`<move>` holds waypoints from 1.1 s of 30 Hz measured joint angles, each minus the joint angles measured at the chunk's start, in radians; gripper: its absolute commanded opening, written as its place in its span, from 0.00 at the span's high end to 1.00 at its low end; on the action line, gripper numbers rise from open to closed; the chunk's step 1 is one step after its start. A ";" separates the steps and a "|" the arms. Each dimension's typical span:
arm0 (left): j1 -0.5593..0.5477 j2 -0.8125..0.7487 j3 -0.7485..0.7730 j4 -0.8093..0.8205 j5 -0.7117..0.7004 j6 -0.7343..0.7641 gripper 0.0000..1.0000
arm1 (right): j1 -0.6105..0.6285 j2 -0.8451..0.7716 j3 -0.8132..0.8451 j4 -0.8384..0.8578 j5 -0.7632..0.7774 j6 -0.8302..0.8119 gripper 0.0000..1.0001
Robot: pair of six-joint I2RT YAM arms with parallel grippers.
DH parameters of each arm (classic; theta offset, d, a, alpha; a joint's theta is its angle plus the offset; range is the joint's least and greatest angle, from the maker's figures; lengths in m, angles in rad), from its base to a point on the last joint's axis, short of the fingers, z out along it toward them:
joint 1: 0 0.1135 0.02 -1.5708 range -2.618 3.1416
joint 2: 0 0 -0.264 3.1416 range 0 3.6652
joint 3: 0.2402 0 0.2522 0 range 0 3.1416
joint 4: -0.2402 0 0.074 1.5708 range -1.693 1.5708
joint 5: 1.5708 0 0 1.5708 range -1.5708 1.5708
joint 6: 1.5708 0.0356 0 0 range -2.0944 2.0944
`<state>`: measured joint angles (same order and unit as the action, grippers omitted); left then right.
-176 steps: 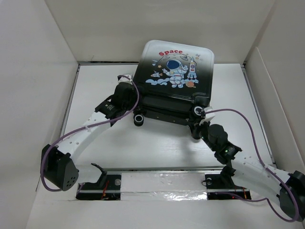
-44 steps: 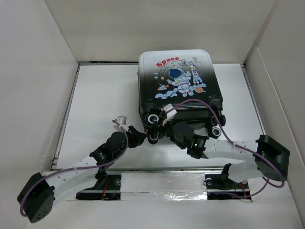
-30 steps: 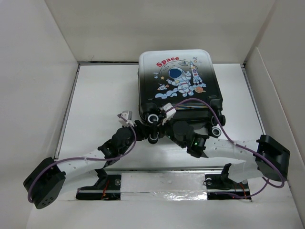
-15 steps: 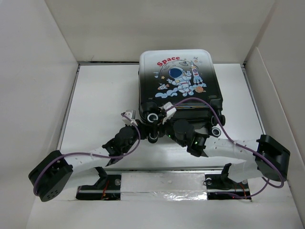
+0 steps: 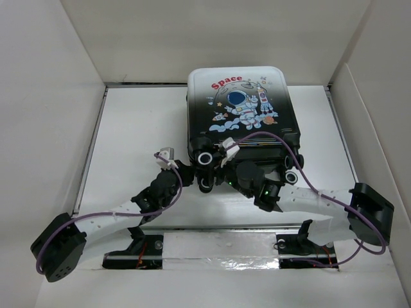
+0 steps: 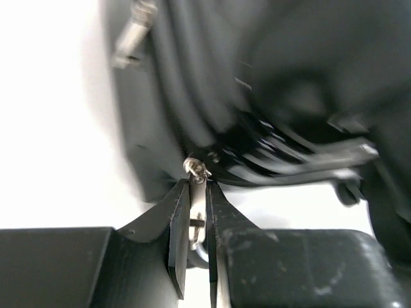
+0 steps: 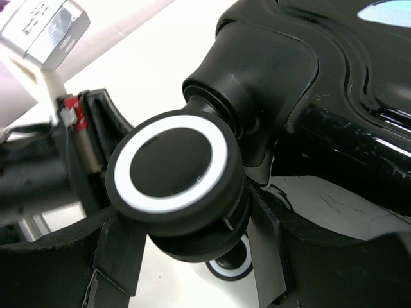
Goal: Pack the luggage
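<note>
When reading the top view, finding the luggage [image 5: 239, 106] lying closed and print-up in the upper centre of the white table [image 5: 135, 128], with its long axis running up and down the frame and its wheeled end pointing at the lower edge, toward both arms. Flanking that lower end from two sides: from the lower right, clamping the fingers of the right gripper [image 7: 189, 250] on either side of a white-ringed wheel [image 7: 170, 163], apparently bracing the case; from the lower left, pinching the small metal zipper pull [image 6: 196, 215] flat between the closed jaws of the left gripper [image 6: 198, 192]. Judging the seam to be lying up and to the right of the left gripper, bending around the lower-left corner of the shell, so expecting any drag on the pull to be following that curve rather than a straight line. Treating the left arm as the nearer one to the zipper. Not managing to judge the zip's closed length through the blur in the left wrist view.
</note>
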<state>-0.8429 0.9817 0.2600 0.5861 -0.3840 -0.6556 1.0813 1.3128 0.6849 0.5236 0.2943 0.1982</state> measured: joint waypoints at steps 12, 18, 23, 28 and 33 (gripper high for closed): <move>0.134 -0.083 0.003 -0.079 0.042 -0.040 1.00 | 0.000 -0.151 -0.067 -0.084 -0.051 -0.011 1.00; 0.192 0.050 0.059 0.000 0.058 0.023 1.00 | 0.000 -0.174 -0.068 -0.117 -0.063 -0.011 1.00; 0.275 0.175 0.085 0.120 0.134 0.072 1.00 | -0.007 -0.194 -0.070 -0.128 -0.084 0.001 1.00; 0.404 0.319 0.153 0.220 0.144 0.072 0.85 | -0.008 -0.243 -0.060 -0.096 -0.108 0.026 1.00; 0.473 0.253 0.115 0.173 0.054 0.027 0.21 | -0.006 -0.183 -0.026 -0.090 -0.145 0.030 0.85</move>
<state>-0.3695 1.2350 0.3752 0.7593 -0.3302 -0.6281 1.0752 1.1301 0.6590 0.4332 0.1493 0.2283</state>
